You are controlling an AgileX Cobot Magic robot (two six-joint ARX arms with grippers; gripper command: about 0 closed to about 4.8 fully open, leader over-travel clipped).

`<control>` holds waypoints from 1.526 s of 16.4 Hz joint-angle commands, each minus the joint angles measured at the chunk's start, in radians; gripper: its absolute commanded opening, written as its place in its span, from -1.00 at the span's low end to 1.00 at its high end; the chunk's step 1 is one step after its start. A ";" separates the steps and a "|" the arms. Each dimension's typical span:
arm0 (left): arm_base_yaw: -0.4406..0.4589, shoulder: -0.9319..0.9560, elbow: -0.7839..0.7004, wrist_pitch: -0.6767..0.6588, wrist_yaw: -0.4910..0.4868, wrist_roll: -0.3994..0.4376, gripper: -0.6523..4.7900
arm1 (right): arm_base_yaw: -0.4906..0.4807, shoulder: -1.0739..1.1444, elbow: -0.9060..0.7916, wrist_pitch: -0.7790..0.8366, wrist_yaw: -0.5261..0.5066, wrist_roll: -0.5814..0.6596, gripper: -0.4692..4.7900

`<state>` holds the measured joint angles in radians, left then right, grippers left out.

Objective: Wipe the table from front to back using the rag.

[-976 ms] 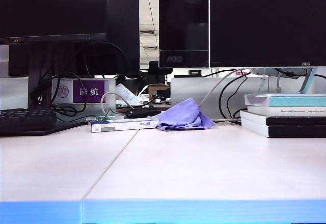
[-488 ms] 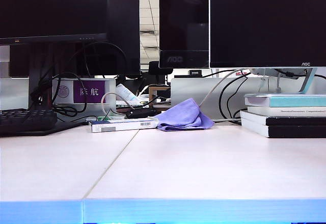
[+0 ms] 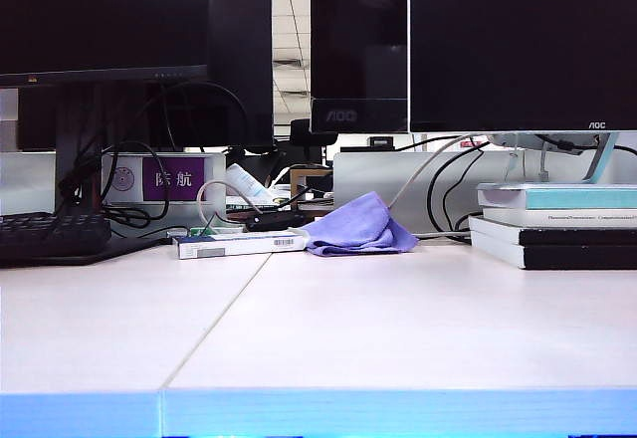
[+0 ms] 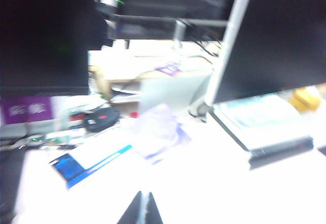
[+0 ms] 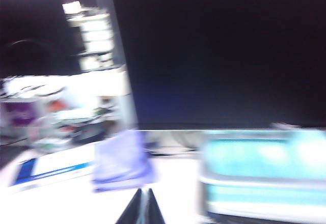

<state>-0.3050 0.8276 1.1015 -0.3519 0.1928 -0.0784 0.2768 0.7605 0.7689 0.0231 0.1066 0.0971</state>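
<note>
Both grippers only show up in their own wrist views. The left gripper (image 4: pixel 141 211) has its dark fingers (image 4: pixel 131 215) pinched together to a point with nothing between them, up in the air over the tabletop (image 3: pixel 398 328). Same deal with the right gripper (image 5: pixel 142 208), fingers (image 5: pixel 133 213) pressed shut and empty. Neither arm is visible from the exterior camera. The rag (image 3: pixel 358 227) sits crumpled in a lavender heap at the back of the tabletop, well away from both grippers, with the whole front stretch bare. Just beside it on one side lies a flat white box with a barcode (image 3: pixel 239 245), on the other a stack of books (image 3: pixel 555 224) under a big monitor (image 3: pixel 523 45). Behind the rag there's a mess of cables (image 3: pixel 438 184), a purple sign (image 3: pixel 174 177) and a keyboard (image 3: pixel 50 234) cut off at the edge. Both wrist views are badly smeared with blur, so the rag is just a pale purple blob there and small stuff around it is unreadable.
</note>
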 commanded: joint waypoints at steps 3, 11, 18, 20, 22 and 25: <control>-0.166 0.048 0.032 0.015 -0.077 0.025 -0.78 | 0.198 0.271 0.047 0.264 -0.001 -0.053 -0.83; -0.181 0.051 0.032 0.072 -0.077 0.019 -0.78 | 0.216 0.854 0.192 0.625 0.083 -0.045 -0.82; -0.181 0.052 0.032 0.089 -0.076 0.019 -0.78 | 0.212 1.279 0.591 0.583 0.165 -0.045 -0.83; -0.181 0.052 0.032 0.092 -0.075 0.019 -0.78 | 0.208 1.357 0.675 0.582 0.164 -0.046 -0.82; -0.181 0.052 0.032 0.103 -0.062 0.019 -0.78 | 0.206 1.489 0.823 0.553 0.169 -0.081 -0.82; -0.181 0.052 0.032 0.106 -0.054 0.019 -0.78 | 0.188 1.629 0.990 0.478 0.160 -0.093 0.16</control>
<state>-0.4870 0.8810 1.1275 -0.2634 0.1310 -0.0601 0.4713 2.3798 1.7317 0.5106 0.2657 0.0093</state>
